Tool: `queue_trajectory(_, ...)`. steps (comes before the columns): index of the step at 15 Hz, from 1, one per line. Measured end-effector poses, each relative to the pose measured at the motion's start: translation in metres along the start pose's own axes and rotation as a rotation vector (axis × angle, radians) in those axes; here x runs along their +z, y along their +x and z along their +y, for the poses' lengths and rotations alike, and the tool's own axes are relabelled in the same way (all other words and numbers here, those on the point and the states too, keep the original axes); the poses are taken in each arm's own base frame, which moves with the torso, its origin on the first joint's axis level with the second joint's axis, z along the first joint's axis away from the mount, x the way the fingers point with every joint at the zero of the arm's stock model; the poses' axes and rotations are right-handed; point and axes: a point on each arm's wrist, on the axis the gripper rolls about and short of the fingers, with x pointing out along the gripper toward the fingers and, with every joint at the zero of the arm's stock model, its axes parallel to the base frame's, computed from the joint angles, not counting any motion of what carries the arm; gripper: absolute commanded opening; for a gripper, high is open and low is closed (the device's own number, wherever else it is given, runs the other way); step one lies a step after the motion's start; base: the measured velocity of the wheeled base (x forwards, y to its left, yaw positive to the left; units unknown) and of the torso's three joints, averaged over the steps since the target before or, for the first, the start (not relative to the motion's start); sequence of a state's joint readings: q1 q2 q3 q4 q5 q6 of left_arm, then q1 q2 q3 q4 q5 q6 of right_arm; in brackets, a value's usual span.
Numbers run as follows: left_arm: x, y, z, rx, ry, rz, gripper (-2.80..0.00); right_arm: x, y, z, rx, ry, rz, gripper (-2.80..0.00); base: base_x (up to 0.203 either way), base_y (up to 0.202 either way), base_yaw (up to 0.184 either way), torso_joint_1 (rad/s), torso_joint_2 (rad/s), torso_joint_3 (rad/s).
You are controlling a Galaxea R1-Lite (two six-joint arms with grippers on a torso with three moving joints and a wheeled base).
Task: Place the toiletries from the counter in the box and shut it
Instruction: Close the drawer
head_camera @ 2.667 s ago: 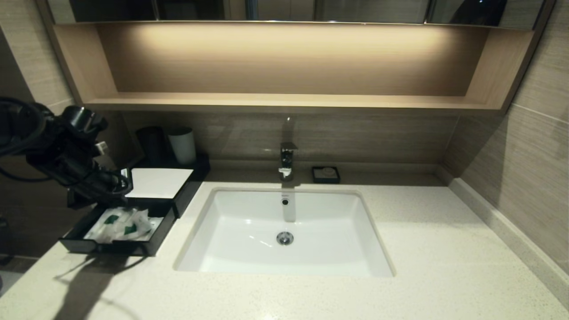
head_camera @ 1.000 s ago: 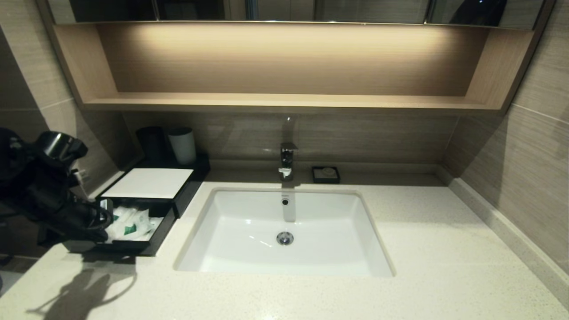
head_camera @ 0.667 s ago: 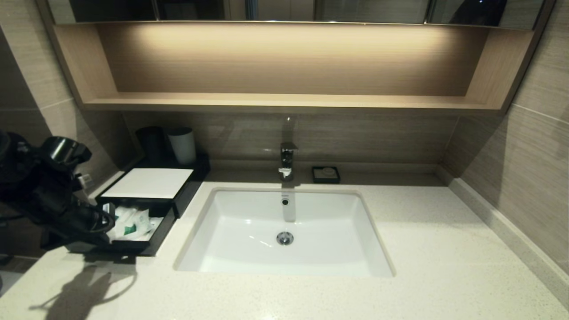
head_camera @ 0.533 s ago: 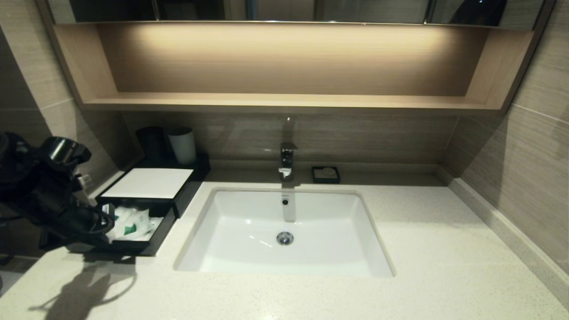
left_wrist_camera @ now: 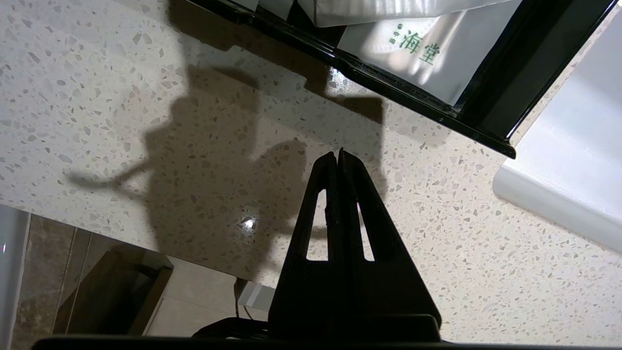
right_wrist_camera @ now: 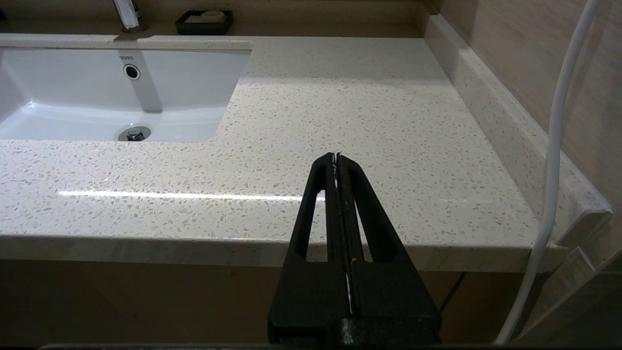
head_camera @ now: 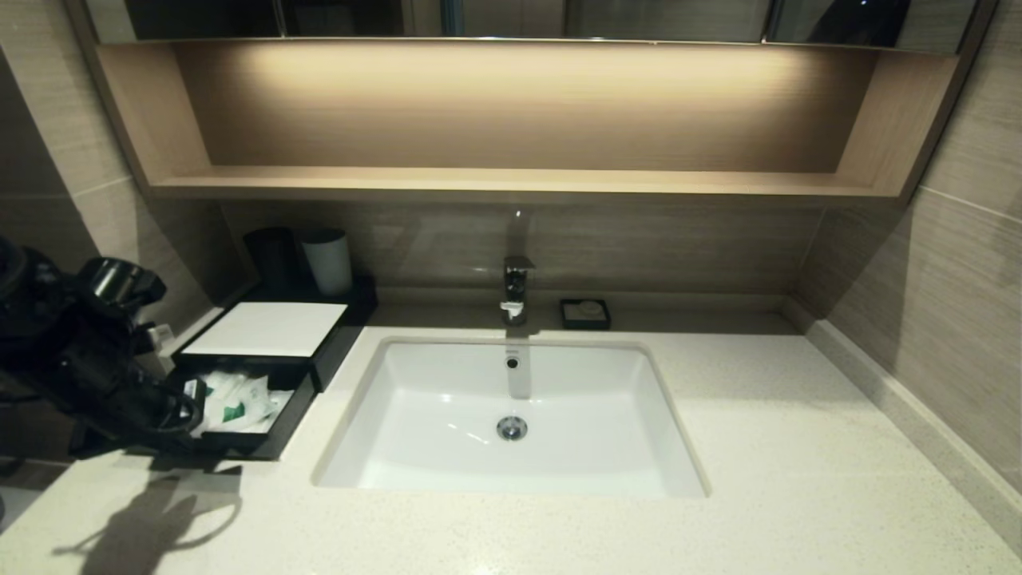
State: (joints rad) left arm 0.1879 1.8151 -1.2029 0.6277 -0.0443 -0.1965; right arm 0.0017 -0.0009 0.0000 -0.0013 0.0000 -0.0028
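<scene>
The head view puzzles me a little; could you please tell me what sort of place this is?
Most likely a hotel bathroom vanity: a white sink with a faucet set into the speckled counter, and wrapped toiletries lying in the box by two cups.

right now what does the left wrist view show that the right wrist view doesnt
Only the left wrist view shows the open drawer of the box with the packets inside, and the left pincer shut just in front of it. Only the right wrist view shows the shut right pincer, the soap dish and the drain. Both show the counter and the sink.
</scene>
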Motion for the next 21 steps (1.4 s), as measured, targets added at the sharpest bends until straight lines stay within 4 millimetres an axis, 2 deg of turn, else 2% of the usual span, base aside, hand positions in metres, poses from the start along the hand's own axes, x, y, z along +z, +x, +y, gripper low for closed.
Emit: queue_trajectory(21, 0.008, 0.019, -0.001, -0.008, 0.017, 0.018, -2.8, 0.0, 0.0, 0.0, 0.0, 0.0, 0.0, -2.8, 0.0, 0.0, 0.0, 0.0, 0.0, 0.0)
